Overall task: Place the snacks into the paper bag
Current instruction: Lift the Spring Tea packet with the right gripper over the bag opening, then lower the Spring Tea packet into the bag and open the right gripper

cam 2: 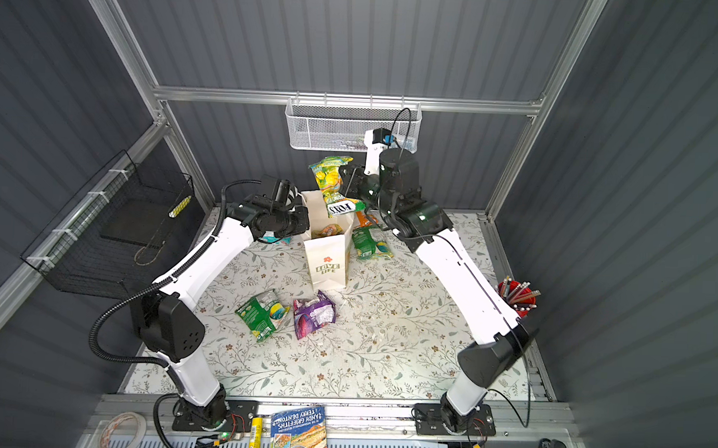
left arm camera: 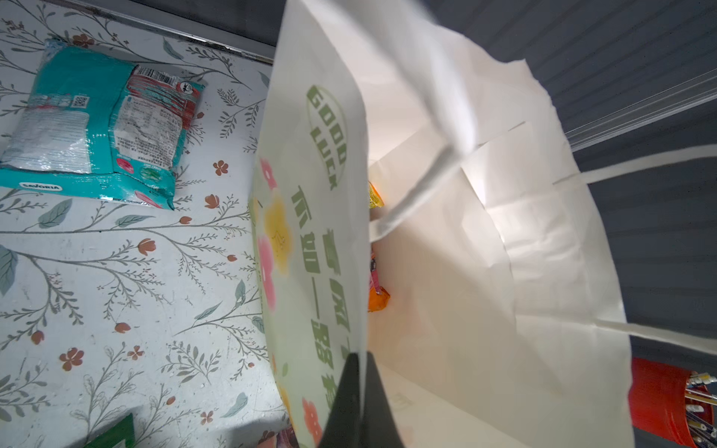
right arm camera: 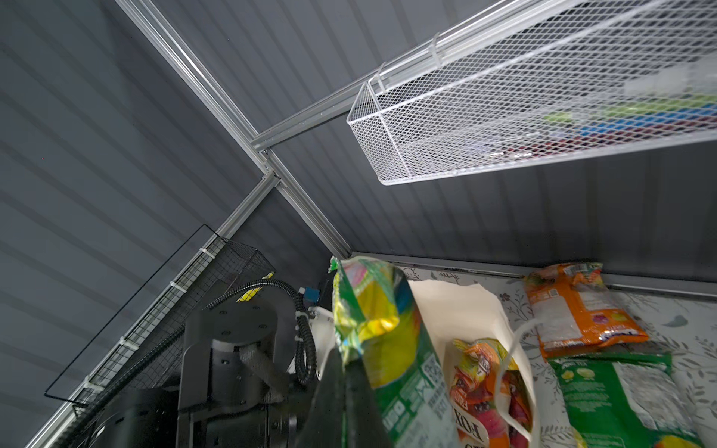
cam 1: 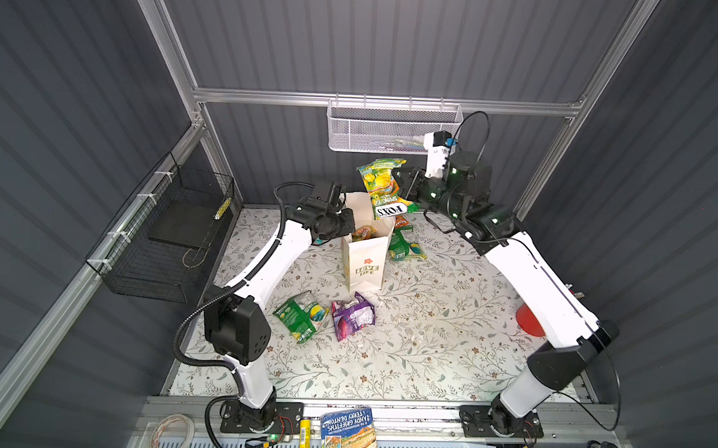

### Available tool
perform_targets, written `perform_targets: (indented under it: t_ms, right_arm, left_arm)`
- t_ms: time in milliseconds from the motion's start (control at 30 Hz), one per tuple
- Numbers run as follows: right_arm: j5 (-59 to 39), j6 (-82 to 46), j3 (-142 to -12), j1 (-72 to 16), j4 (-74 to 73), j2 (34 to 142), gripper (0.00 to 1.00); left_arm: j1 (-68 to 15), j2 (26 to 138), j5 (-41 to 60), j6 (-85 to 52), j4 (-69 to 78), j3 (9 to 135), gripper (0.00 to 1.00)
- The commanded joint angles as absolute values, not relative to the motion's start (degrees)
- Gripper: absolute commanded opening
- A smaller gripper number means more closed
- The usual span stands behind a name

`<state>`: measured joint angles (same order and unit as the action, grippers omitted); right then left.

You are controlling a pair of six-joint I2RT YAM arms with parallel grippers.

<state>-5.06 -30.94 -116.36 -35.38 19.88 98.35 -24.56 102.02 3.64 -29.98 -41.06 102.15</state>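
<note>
The white paper bag [cam 1: 365,269] [cam 2: 328,269] stands upright at mid table. My left gripper [left arm camera: 360,360] [cam 1: 342,211] is shut on the rim of its printed side panel [left arm camera: 310,232]. My right gripper [right arm camera: 343,362] [cam 1: 401,182] is shut on a green FOX'S packet [cam 1: 386,188] [right arm camera: 388,329] that hangs over the bag's mouth. An orange FOX'S packet [cam 1: 364,232] [right arm camera: 485,384] lies inside. Snacks on the table: a green packet [cam 1: 301,316] and a purple one [cam 1: 351,316] in front, a green [cam 1: 406,246] and an orange [right arm camera: 578,310] to the right, a teal one [left arm camera: 101,124] to the left.
A red cup of pens [cam 2: 516,298] stands at the table's right edge. A white mesh basket [cam 1: 395,126] hangs on the back wall just above my right wrist. A black wire basket [cam 1: 169,233] is on the left wall. A blue book [cam 1: 350,434] lies on the front rail.
</note>
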Motion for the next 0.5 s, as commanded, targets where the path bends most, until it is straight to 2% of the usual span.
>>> perform_targets:
  t_ms: [0, 200, 467]
  right_arm:
    - [-4.6, -29.2, -122.0, -35.8, 18.1, 102.9, 0.0]
    - [-3.7, -29.1, -128.6, -36.2, 20.0, 111.4, 0.0]
    - [-1.2, -30.7, -125.9, -36.2, 21.2, 116.3, 0.0]
  left_arm:
    - [-24.5, 103.2, 4.3, -28.6, -43.0, 102.8, 0.0]
    - [-24.5, 103.1, 3.9, -28.5, -43.1, 102.8, 0.0]
    - [-24.5, 102.8, 3.4, -28.4, -43.2, 102.9, 0.0]
